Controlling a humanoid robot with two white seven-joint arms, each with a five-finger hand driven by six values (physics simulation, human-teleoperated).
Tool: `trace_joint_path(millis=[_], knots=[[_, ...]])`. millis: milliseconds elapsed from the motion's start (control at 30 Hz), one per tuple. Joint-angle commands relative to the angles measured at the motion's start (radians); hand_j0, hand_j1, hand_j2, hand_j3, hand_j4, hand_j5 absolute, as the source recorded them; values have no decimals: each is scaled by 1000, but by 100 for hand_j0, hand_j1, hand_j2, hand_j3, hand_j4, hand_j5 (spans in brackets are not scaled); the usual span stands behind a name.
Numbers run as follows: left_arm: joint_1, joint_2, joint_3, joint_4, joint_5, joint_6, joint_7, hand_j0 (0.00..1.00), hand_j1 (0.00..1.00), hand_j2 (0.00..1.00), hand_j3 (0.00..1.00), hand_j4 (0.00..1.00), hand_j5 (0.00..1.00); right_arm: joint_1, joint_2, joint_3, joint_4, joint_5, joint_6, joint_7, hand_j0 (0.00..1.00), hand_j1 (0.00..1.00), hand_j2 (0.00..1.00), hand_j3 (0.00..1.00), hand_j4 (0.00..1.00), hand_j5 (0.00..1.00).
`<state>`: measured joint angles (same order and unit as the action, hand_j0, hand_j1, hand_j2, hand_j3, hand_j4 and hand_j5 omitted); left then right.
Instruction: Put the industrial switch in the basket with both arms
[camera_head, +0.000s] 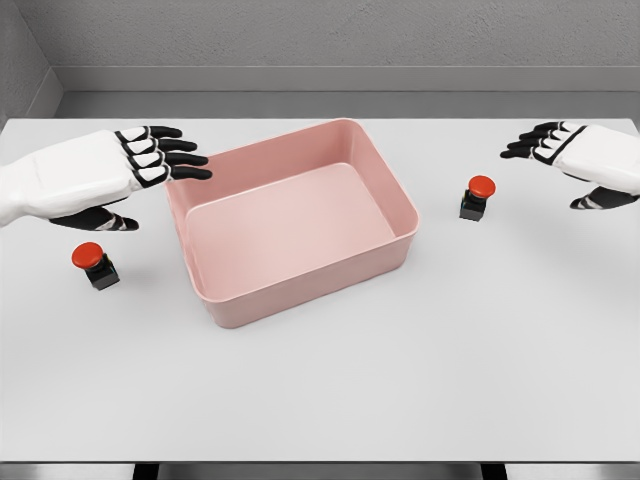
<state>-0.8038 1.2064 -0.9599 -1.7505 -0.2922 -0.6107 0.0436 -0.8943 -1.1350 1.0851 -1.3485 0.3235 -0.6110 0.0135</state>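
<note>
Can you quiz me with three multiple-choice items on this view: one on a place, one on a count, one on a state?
1. Where does the pink basket sit?
A. Between the two switches
B. At the table's far right edge
C. Under the right robot hand

2. How many red-button switches are on the table?
A. One
B. Two
C. Three

3. What is in the basket?
A. One switch
B. Both switches
C. Nothing

Answers:
1. A: the left switch lies on one side of it, the right switch on the other.
2. B: one stands on each side of the basket.
3. C: its floor is bare; the left robot hand and right robot hand are open and hold nothing.
</note>
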Motion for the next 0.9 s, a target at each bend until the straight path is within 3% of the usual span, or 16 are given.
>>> trace_joint_path(millis=[0,133,200,267,367,500,633,867], knots=[[0,2,1,0,7,0,1,100,100,100,100,100,100,0,1,-1,-1,-4,0,2,100,100,100,100,100,100],[0,76,1,6,39,0,-1,100,100,100,100,100,100,-9,92,-5,19,5,0,2,100,100,100,100,100,100],[0,90,0,51,45,0,-1,100,100,100,100,100,100,-15,149,-7,46,37,0,2,100,100,100,100,100,100],[-11,104,-60,54,39,0,-4,100,100,100,100,100,100,-15,155,-5,48,60,0,0,100,100,100,100,100,100],[-12,117,-63,66,13,0,-7,100,100,100,100,100,100,-14,173,-5,84,86,0,2,100,100,100,100,100,100],[-12,124,-88,160,-27,0,-8,100,100,100,100,100,100,-15,236,-4,143,112,0,3,100,100,100,100,100,100],[-28,107,-114,151,-140,0,-87,100,100,100,100,100,100,-17,264,-4,176,134,0,3,100,100,100,100,100,100],[-26,107,-145,152,-166,0,-97,100,100,100,100,100,100,-18,293,-4,252,184,0,2,100,100,100,100,100,100]])
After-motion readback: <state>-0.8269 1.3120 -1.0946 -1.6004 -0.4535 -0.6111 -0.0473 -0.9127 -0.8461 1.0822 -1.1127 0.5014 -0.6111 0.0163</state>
